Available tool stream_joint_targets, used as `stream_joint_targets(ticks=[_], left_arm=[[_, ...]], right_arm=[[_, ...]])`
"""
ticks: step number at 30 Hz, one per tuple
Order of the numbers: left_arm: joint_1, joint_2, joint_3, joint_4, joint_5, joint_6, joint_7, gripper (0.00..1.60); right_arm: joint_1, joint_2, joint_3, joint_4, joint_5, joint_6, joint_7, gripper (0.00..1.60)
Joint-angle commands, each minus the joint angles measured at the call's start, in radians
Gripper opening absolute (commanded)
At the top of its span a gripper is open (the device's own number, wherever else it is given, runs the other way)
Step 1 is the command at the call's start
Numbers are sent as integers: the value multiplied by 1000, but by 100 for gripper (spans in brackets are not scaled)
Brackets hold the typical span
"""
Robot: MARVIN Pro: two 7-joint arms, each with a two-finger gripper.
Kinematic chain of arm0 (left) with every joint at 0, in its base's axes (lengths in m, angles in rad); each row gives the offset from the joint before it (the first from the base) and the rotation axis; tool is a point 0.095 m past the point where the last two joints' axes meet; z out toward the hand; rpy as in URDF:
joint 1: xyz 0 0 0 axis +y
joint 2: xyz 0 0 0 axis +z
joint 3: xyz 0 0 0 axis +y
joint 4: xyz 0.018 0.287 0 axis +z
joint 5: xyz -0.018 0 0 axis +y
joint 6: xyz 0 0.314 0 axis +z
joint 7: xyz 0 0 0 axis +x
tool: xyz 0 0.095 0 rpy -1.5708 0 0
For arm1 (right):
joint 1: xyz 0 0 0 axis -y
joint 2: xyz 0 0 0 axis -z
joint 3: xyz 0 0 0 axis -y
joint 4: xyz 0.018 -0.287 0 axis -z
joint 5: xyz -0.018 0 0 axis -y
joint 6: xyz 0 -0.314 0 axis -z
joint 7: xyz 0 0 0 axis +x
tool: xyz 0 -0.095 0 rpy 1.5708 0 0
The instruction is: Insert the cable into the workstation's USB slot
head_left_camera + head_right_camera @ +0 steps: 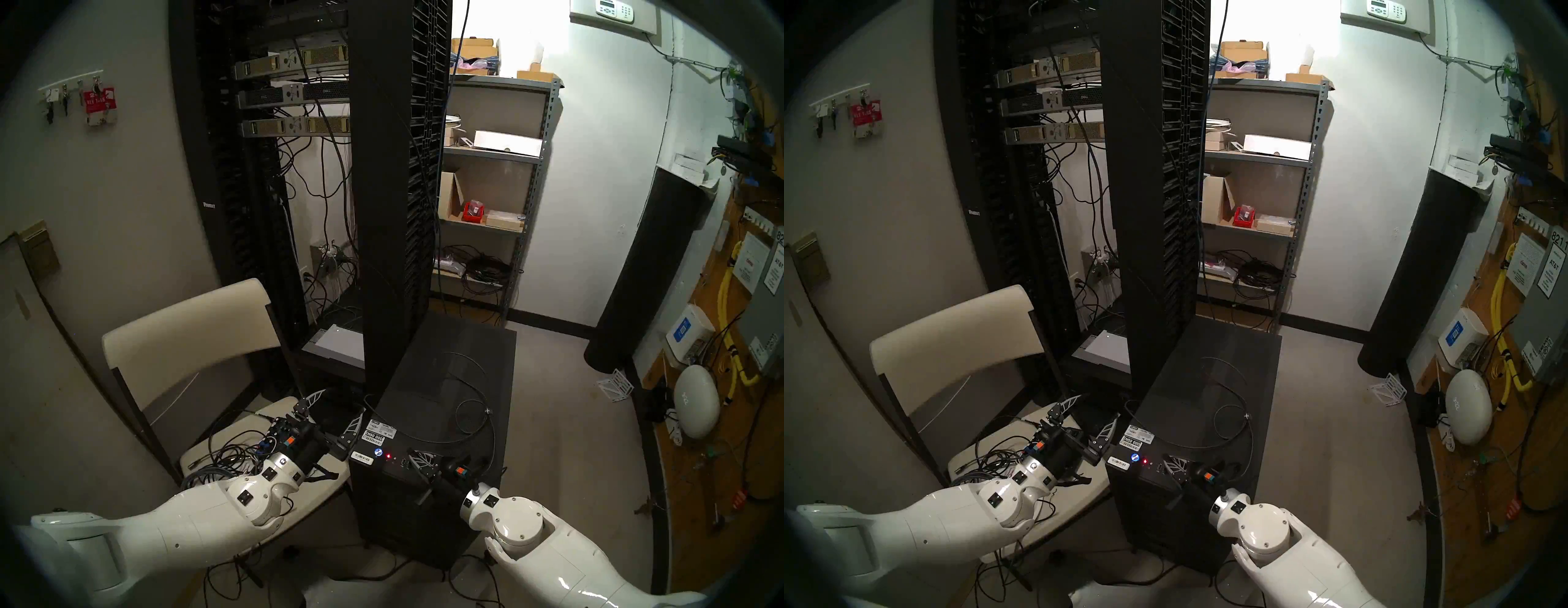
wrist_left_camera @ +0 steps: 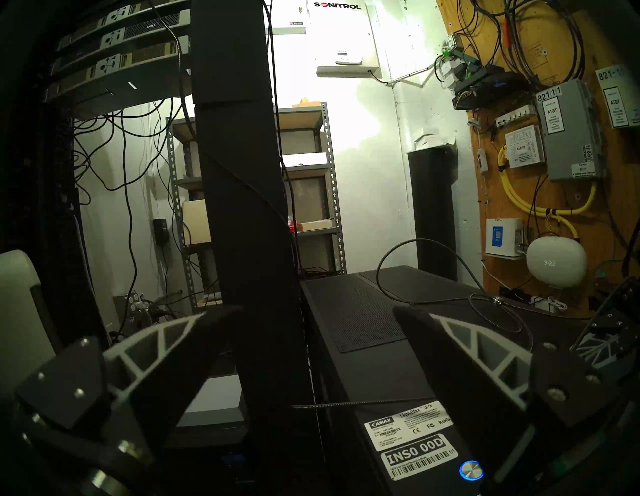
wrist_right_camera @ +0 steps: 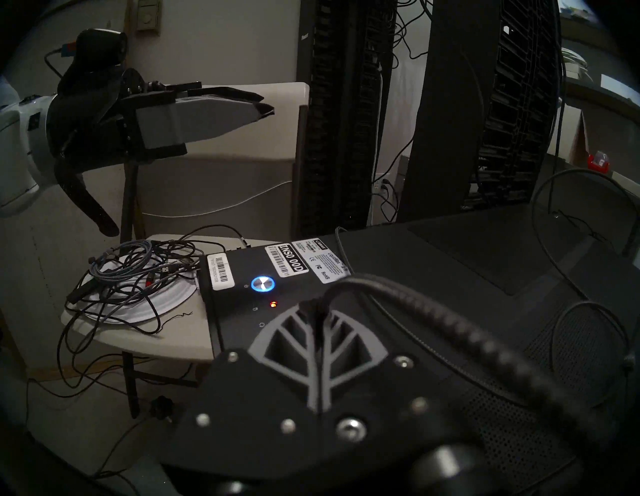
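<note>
The workstation [image 1: 445, 369] is a black tower on the floor, with white stickers, a blue-lit button [image 1: 379, 452] and a red LED on its top front panel. The cable [image 1: 471, 384] lies in loops on its top, with a small silvery fitting [image 1: 488, 411] midway. My right gripper [image 1: 418, 460] is shut on the cable [image 3: 433, 311] near its plug end, low over the front panel just right of the red LED [image 3: 273, 304]. The plug is hidden between the fingers [image 3: 294, 346]. My left gripper [image 1: 335, 409] hovers open and empty by the tower's front left corner.
A cream chair [image 1: 191, 331] left of the tower carries a heap of tangled cords [image 1: 229, 458]. The tall black server rack [image 1: 399, 212] rises right behind the tower. Metal shelves [image 1: 488, 191] stand at the back. Wall boxes and wiring [image 1: 729, 339] line the right side.
</note>
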Motion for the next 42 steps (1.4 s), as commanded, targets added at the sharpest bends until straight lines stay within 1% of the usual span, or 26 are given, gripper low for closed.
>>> stream_joint_targets(ticks=[1, 4, 12, 18, 19, 20, 21, 26, 28, 32, 36, 42], left_arm=[[-11, -3, -6, 2, -5, -14, -7, 160], [-12, -4, -5, 3, -5, -14, -12, 160], [-10, -6, -7, 5, -3, -16, -18, 160], [-8, -7, -9, 4, -1, -16, -19, 160], [-8, -7, -9, 6, -1, -16, -20, 160], [-8, -7, -9, 7, -2, -17, -21, 160], [-8, -7, -9, 8, -2, -17, -21, 160], [-11, -7, -8, 13, -1, -19, -25, 160], [-13, -9, -8, 17, -2, -21, -28, 160], [-17, -14, -7, 24, -5, -20, -36, 160], [-20, -24, -7, 39, -6, -20, -44, 160], [-23, -37, -7, 58, -8, -22, -52, 160]], right_arm=[[-30, -13, 11, -47, 24, -13, -15, 0], [-54, -13, 17, -74, 22, -14, -35, 0], [-75, -20, 23, -88, 20, -26, -59, 0], [-74, -40, 14, -70, 13, -39, -73, 0], [-78, -47, 13, -68, -2, -46, -96, 0], [-78, -47, 11, -69, -8, -43, -100, 0], [-80, -54, 14, -63, 6, -53, -100, 0], [-74, -67, 8, -45, -1, -66, -115, 0], [-70, -70, 5, -39, -7, -66, -123, 0], [-70, -71, 7, -46, -18, -42, -143, 0], [-75, -58, 17, -59, -16, -29, -149, 0], [-76, -43, 27, -72, -5, -14, -128, 0]])
